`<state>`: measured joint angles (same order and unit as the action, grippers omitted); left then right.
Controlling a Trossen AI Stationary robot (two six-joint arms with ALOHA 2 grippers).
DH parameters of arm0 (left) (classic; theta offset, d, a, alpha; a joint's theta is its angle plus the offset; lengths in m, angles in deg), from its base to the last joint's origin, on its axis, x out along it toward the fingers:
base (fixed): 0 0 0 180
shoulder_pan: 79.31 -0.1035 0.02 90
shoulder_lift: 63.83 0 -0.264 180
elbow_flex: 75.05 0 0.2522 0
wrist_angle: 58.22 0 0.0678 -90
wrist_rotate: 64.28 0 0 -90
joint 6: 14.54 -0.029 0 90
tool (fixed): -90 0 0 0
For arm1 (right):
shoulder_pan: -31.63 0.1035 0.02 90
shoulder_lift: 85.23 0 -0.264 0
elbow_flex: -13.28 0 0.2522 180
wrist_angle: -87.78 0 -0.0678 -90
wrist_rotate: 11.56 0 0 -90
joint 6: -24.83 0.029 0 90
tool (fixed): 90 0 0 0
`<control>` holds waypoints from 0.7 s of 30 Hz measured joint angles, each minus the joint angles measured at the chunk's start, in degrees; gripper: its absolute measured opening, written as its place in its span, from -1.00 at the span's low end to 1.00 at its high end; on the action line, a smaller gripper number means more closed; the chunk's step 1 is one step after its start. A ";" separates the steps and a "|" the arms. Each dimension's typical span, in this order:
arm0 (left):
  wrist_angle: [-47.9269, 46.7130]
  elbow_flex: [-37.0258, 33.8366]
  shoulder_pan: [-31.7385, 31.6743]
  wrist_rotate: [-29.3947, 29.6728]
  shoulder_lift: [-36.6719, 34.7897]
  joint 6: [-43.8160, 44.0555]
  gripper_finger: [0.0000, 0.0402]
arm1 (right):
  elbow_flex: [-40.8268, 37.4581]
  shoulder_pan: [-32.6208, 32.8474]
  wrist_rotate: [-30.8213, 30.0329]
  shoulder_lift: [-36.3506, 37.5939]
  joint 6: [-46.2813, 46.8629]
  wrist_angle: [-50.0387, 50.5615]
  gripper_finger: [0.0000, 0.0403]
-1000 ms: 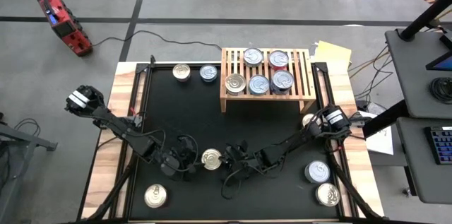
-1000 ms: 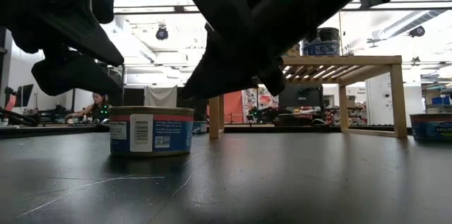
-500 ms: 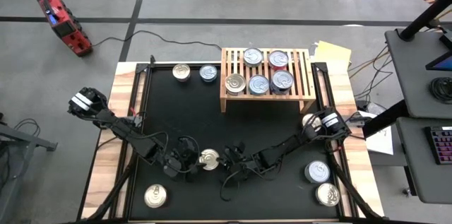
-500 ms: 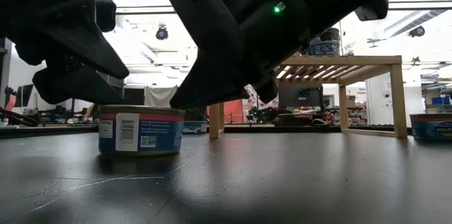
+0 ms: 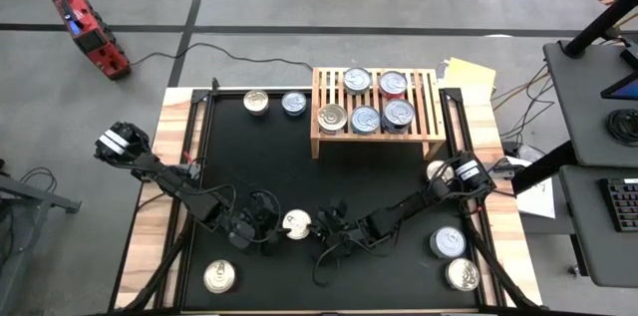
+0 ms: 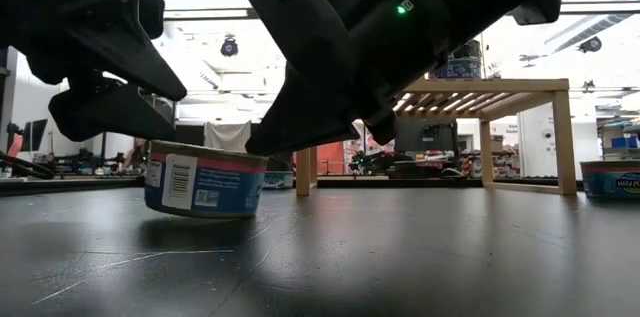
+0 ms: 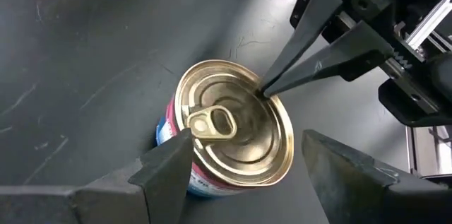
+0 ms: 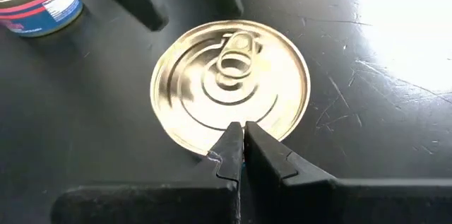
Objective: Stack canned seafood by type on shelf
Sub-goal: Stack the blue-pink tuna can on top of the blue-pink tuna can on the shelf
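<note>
High view: the left gripper [image 5: 267,228] and the right gripper [image 5: 321,228] are meeting near the middle of the black mat's [image 5: 259,161] front half, with one tin [image 5: 296,223] between them. The left fingers are standing wide on either side of the tin; the right fingers are pressed together, tips at the tin's right rim. The shelf [image 5: 429,107] is sitting at the mat's back edge, right of centre, carrying five cans [image 5: 366,117]. Two more cans [image 5: 256,103] are lying at the back edge left of the shelf, one at the front left corner [image 5: 219,276], two at the front right corner [image 5: 448,243], and one partly hidden by the right arm near the right edge.

Low view: the tin [image 6: 205,179], blue and red on its side label, is tilting, its left edge lifted off the mat [image 6: 400,257]. Dark gripper bodies are hanging over it from both sides. The shelf [image 6: 480,87] is standing behind, to the right, with a can on top.

Left wrist view: the left fingers [image 7: 169,164] are spread wide, flanking the tin [image 7: 233,128] without clearly clamping it. The right gripper's closed tips [image 7: 265,91] are touching the lid near its rim.

Right wrist view: the right fingers [image 8: 233,150] are shut together, tips on the near edge of the lid [image 8: 229,79], pull tab facing up. Another can [image 8: 35,1] is standing well apart on the mat.
</note>
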<state>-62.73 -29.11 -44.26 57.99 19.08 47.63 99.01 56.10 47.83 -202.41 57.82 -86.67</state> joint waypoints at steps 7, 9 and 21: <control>-0.52 -0.03 0.01 0.24 -0.15 0.24 0.24 | -0.44 0.47 1.91 -0.59 0.13 2.03 -0.95; -0.62 -0.07 0.01 0.24 -0.15 0.67 0.24 | -0.46 0.57 1.84 -0.58 0.12 2.07 -0.95; 5.30 -0.07 0.39 0.20 1.89 -10.87 0.38 | -0.22 0.54 0.72 -0.34 0.00 0.98 -0.95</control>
<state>-57.44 -29.17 -43.87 58.19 20.97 36.76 98.79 56.64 48.55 -202.75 57.82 -85.69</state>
